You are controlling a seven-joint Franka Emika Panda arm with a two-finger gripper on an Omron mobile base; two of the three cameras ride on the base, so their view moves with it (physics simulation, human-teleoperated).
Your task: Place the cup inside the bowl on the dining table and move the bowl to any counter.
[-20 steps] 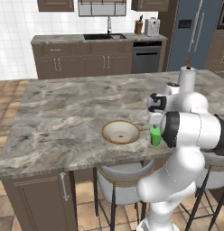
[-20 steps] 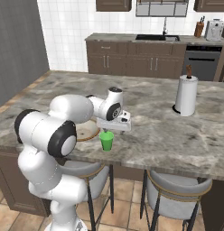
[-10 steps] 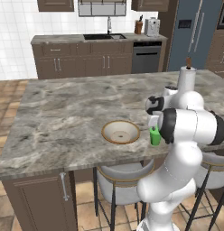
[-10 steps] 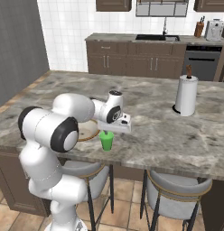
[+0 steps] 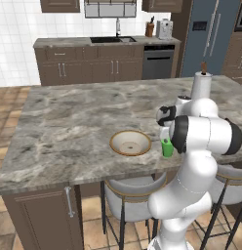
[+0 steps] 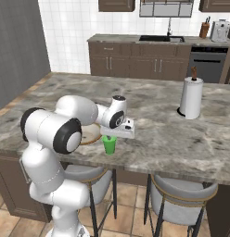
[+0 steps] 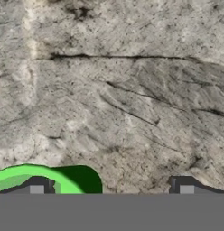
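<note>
Fingers (image 7: 37, 186) of the gripper (image 7: 111, 188) stand wide apart at the bottom of the hand view, holding nothing; the left tip sits over the rim of the cup (image 7: 50, 178), whose bright green mouth curves up from the lower left corner, while the right tip is over bare marble. Seen from the right base view, the gripper (image 6: 116, 136) hangs just above the cup (image 6: 109, 145) slightly left of the frame's centre, and the cup stands upright near the front edge of the dining table (image 6: 172, 139). Just left of it, partly behind the white arm, lies the bowl (image 6: 91, 134). From the left base view the bowl (image 5: 130, 142) sits at the centre of the frame, cream inside with a brown rim, and the cup (image 5: 167, 147) shows as a small green shape just right of it, half hidden by the arm. A tall white paper towel roll (image 6: 191, 98) stands upright on the table toward the right of the right base view. At the top of that frame, the counter (image 6: 121, 38) runs along the white tiled wall.
</note>
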